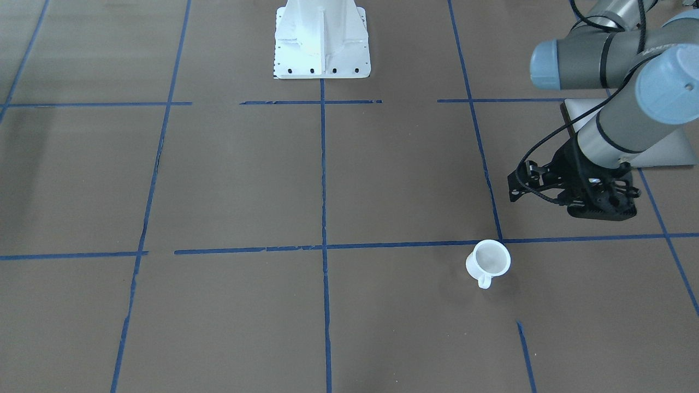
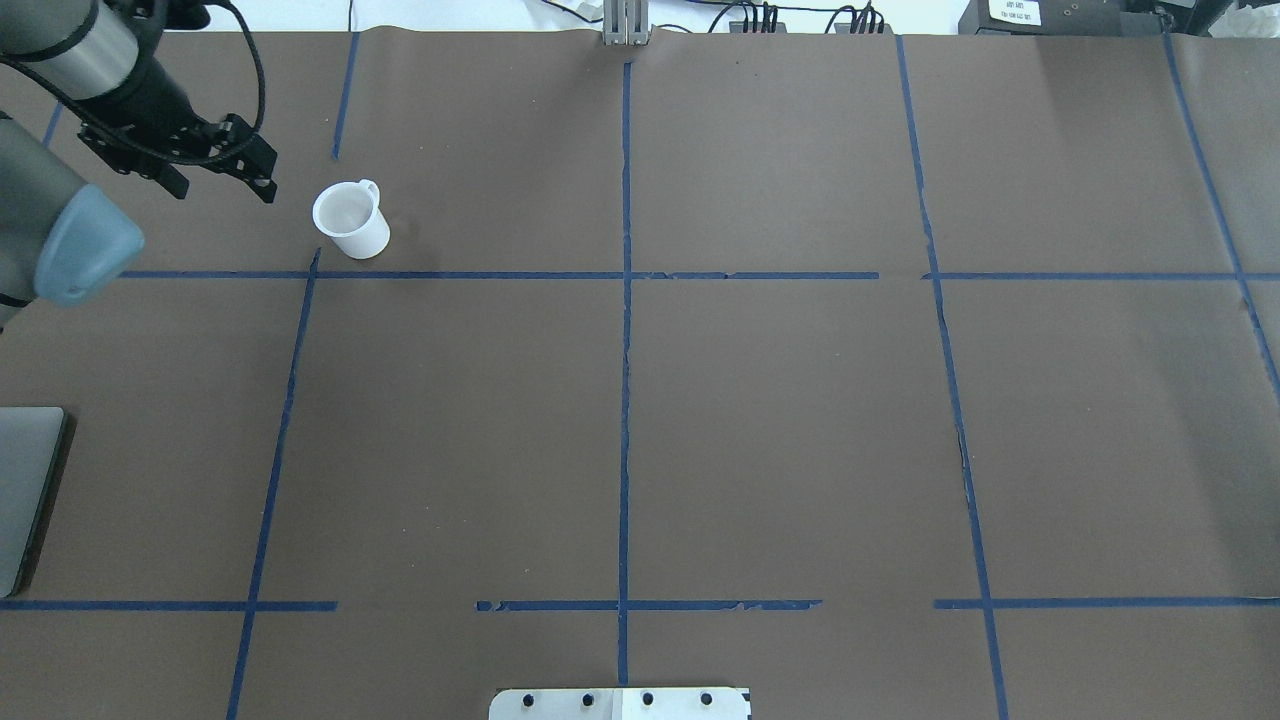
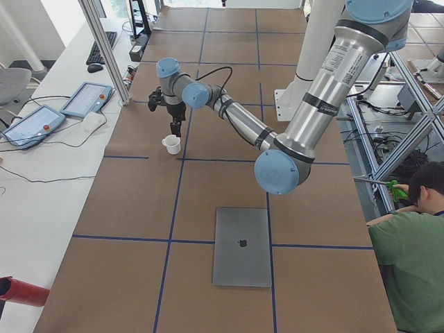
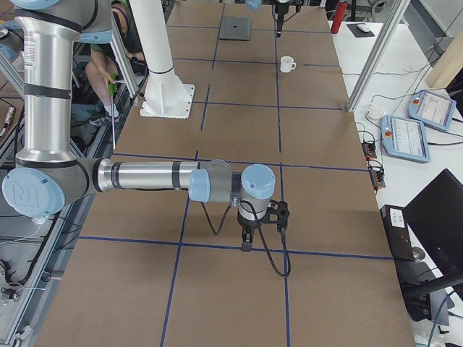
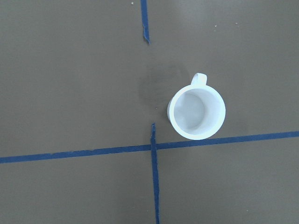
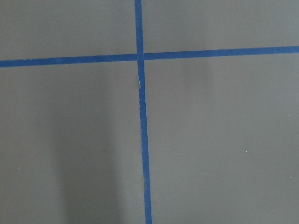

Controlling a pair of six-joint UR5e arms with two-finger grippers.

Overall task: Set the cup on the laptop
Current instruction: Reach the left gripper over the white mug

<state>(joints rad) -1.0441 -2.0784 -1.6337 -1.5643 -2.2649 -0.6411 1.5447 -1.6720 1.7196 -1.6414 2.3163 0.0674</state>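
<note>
The small white cup (image 2: 350,220) stands upright on the brown table, handle toward the far side; it also shows in the front view (image 1: 487,261) and in the left wrist view (image 5: 197,112), right of centre. My left gripper (image 1: 600,210) hangs above the table, apart from the cup, on the robot's left of it (image 2: 175,170); it is open. The closed silver laptop (image 3: 242,246) lies flat at the table's left end, its edge showing in the overhead view (image 2: 25,490). My right gripper (image 4: 246,243) hovers over bare table far from both; it is open too.
The white robot base (image 1: 321,41) stands at the table's near-robot edge. Blue tape lines (image 2: 625,300) grid the brown table. Teach pendants (image 3: 83,100) lie on the white desk beyond the far edge. A person (image 3: 409,257) sits by the robot's side.
</note>
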